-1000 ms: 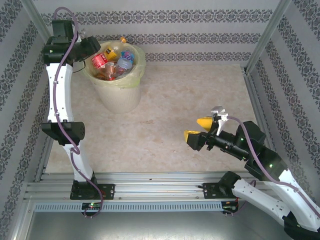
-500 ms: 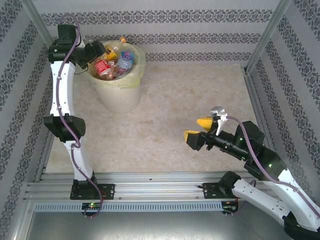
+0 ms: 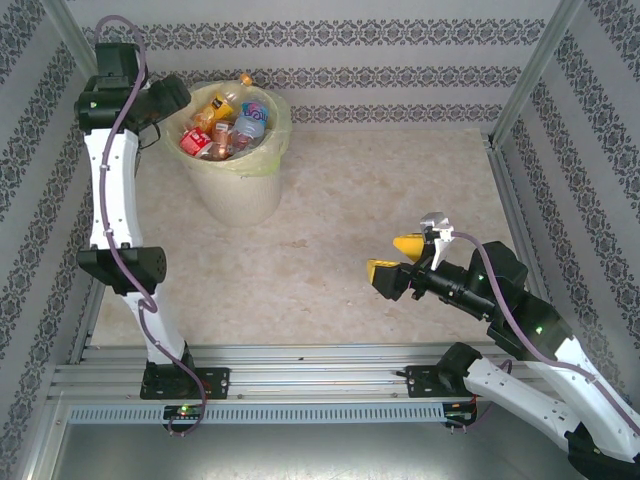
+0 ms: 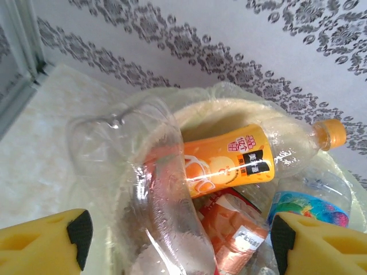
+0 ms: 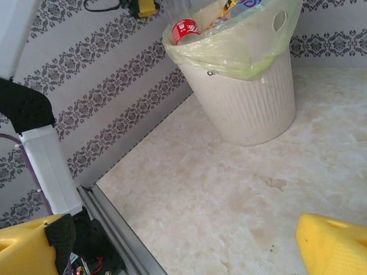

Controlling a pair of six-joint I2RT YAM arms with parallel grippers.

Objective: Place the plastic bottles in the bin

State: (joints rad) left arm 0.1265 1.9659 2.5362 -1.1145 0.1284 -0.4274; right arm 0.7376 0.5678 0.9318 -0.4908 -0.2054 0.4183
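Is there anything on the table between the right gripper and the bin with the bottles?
Nothing visible does. The right gripper hovers open over bare table, with no object between it and the bin. The plastic bottles lie inside the bin.

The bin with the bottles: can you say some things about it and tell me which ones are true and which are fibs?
1. The bin stands at the far left of the table. True.
2. The bin is empty. False: bottles fill it to the rim.
3. A bottle with an orange label and an orange cap lies in the bin. True.
4. The bin's bag is blue. False: the bag is pale yellow-green.
5. The right gripper holds a bottle. False: it is open and empty, away from the bin.
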